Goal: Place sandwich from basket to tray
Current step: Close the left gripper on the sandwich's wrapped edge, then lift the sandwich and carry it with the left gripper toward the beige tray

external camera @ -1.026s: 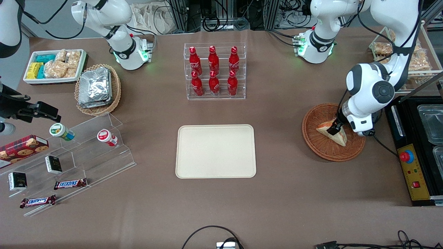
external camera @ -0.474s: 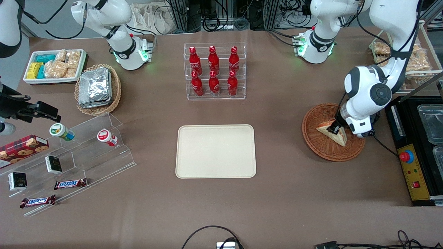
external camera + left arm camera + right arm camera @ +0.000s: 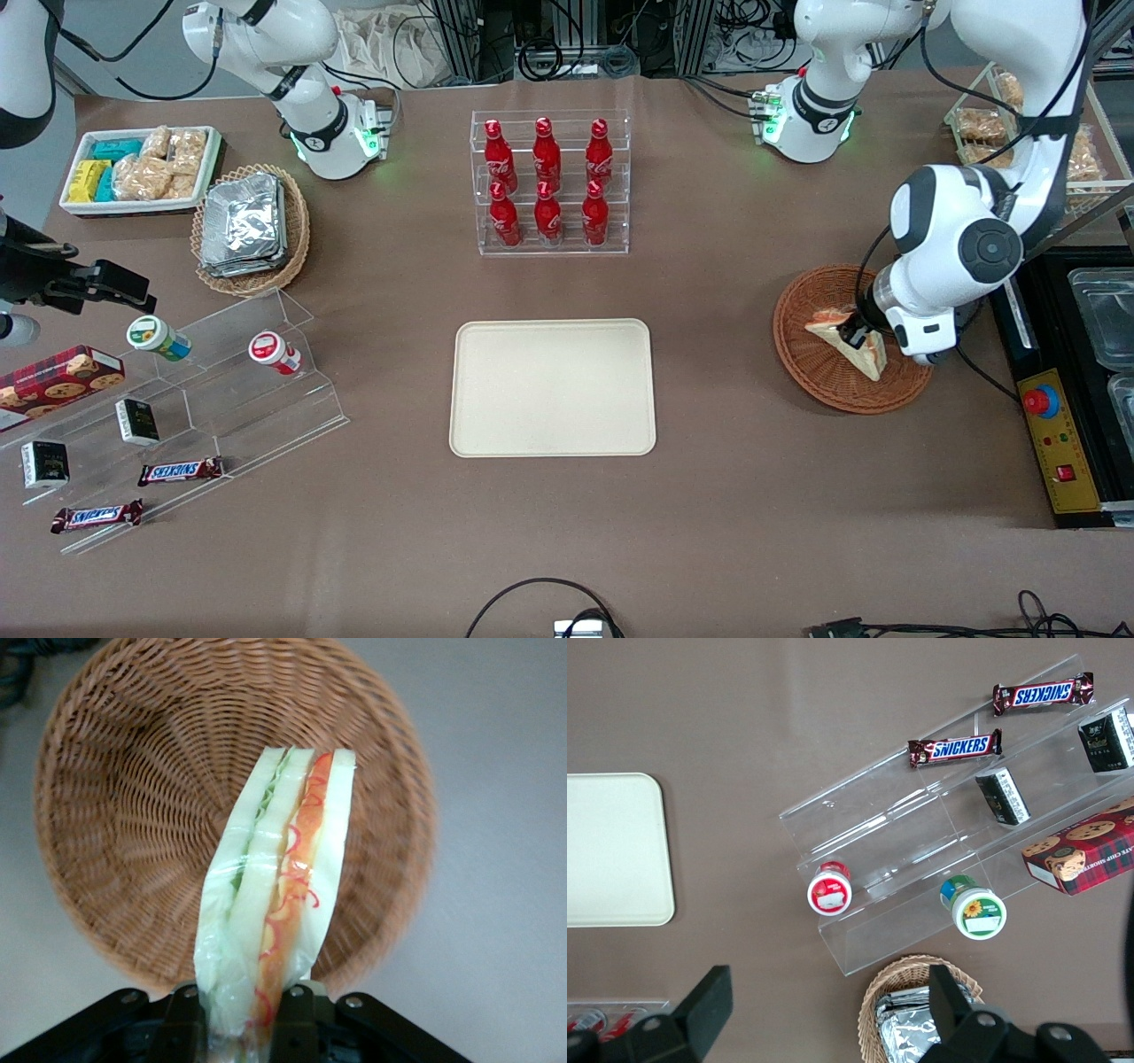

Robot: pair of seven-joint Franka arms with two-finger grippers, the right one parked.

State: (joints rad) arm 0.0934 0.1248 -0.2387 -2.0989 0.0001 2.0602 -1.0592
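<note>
The sandwich (image 3: 849, 341), a plastic-wrapped wedge of pale bread with red-orange filling, is held over the round reddish-brown wicker basket (image 3: 811, 368) toward the working arm's end of the table. My left gripper (image 3: 856, 333) is shut on the sandwich's wide end. In the left wrist view the sandwich (image 3: 279, 904) hangs from the gripper (image 3: 239, 1019), lifted above the basket's floor (image 3: 133, 815). The cream-beige tray (image 3: 552, 387) lies flat in the middle of the table, apart from the basket.
A clear rack of red bottles (image 3: 549, 183) stands farther from the camera than the tray. A black box with a red button (image 3: 1059, 425) sits beside the basket. Clear stepped shelves (image 3: 177, 416), a foil-pack basket (image 3: 251, 228) and a white snack bin (image 3: 140, 168) lie toward the parked arm's end.
My gripper has risen with the sandwich held in it, and the sandwich has lifted and shifted slightly inside the basket. The tray has not moved.
</note>
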